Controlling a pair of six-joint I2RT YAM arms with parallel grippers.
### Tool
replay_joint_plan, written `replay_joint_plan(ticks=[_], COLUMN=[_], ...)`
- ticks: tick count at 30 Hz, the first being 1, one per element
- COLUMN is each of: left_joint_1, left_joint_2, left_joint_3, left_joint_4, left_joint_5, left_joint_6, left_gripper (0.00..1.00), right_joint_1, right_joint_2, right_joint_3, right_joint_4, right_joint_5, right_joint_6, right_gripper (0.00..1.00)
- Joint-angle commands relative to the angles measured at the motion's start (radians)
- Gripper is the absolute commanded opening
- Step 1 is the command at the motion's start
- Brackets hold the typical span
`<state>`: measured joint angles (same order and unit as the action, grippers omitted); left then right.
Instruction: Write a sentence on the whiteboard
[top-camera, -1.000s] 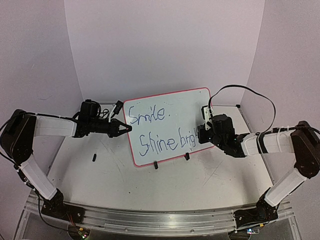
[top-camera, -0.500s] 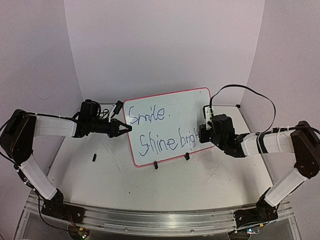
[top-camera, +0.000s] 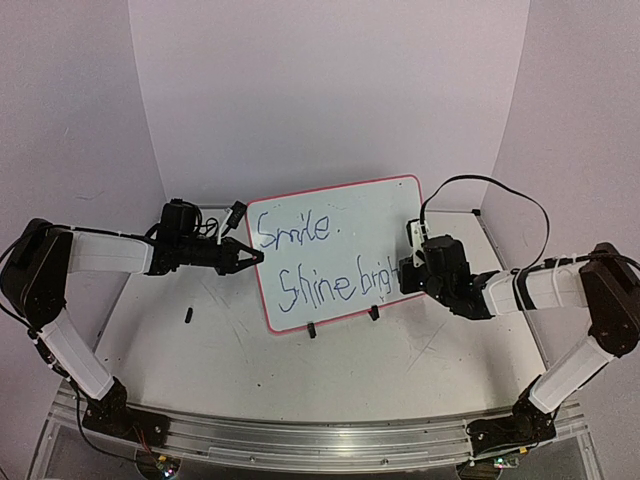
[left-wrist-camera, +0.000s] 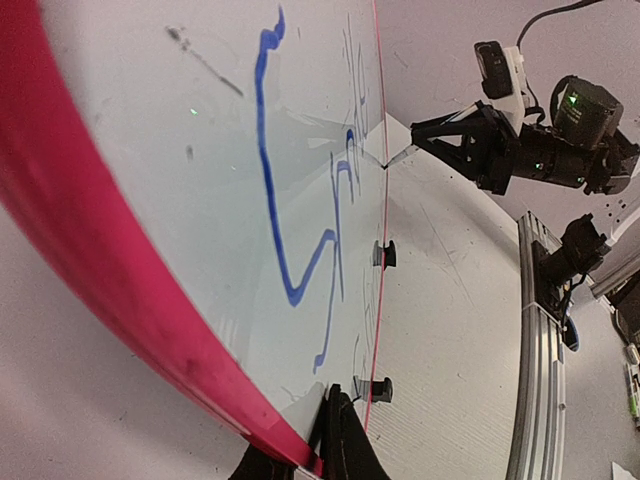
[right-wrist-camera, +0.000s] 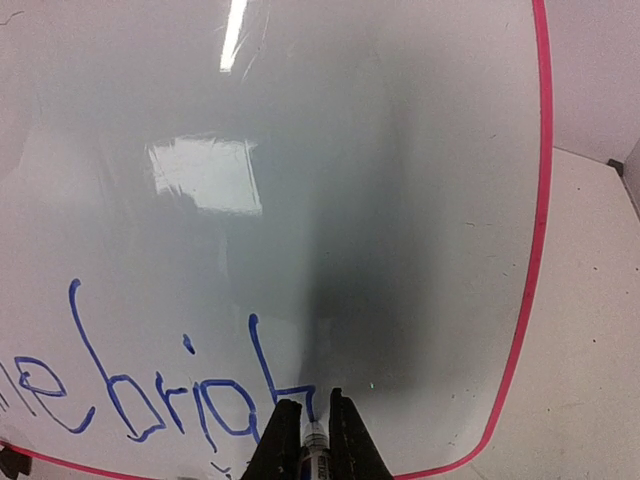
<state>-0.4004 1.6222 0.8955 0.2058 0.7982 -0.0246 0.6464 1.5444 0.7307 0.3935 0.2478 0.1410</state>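
1. Top external view: the whiteboard (top-camera: 345, 215) is seen standing on its long lower edge near the middle of the desk (top-camera: 400, 370). It is carried on two black clip feet (top-camera: 312, 330).
2. Blue writing (top-camera: 300, 230) is set on the board in two lines. "Smile." can be read above and "Shine brigh" below.
3. The left claw (top-camera: 243, 258) is placed at the board's left edge. In the left wrist view the red-pink frame (left-wrist-camera: 130, 330) is seen passing between the dark fingers (left-wrist-camera: 340, 445). The claw is judged to be clamped on that edge, with its jaws only as far apart as the frame is thick.
4. The right claw (top-camera: 408, 272) is held against the lower right part of the board, just past the last written letter.
5. In the right wrist view a marker (right-wrist-camera: 314, 445) is seen gripped between the two fingers, which are drawn in tightly on its barrel. Its end is pointed at the white surface just right of the "h". Whether the tip is touching the surface cannot be told, as it is hidden behind the fingers.
6. To the right of the marker the board is shown unwritten out to the frame's rounded lower right corner.
7. A small black object (top-camera: 187, 317) is seen lying on the desk, to the left of the board and well apart from it.
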Motion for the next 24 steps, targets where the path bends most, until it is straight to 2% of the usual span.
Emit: replay_joint_plan(ticks=[1,7,8,11,24], left_joint_1=[-0.013,-0.014,-0.013,-0.012,-0.014], left_joint_2=[0.052,0.049,0.054,0.055,0.047], left_joint_3=[-0.028,-0.029,-0.026,-0.024,-0.028], left_joint_4=[-0.142,-0.143,-0.142,-0.142,-0.143], left_joint_5=[-0.242,-0.246,-0.245,-0.245,-0.253], left_joint_6=[0.142,0.143,0.143,0.144,0.148], left_gripper=[0.0,0.0,0.0,0.0,0.0], right_joint_1=[0.0,0.003,0.002,-0.011,-0.048], right_joint_2=[-0.001,-0.118,-0.169,-0.194,-0.043], right_joint_3=[-0.017,-0.016,-0.01,-0.001,0.119], right_joint_4=[0.003,-0.016,-0.025,-0.027,0.012], right_joint_5=[0.008,-0.038,-0.037,-0.012,-0.019], right_joint_6=[0.023,0.012,0.013,0.003,-0.05], right_gripper=[0.0,0.0,0.0,0.0,0.0])
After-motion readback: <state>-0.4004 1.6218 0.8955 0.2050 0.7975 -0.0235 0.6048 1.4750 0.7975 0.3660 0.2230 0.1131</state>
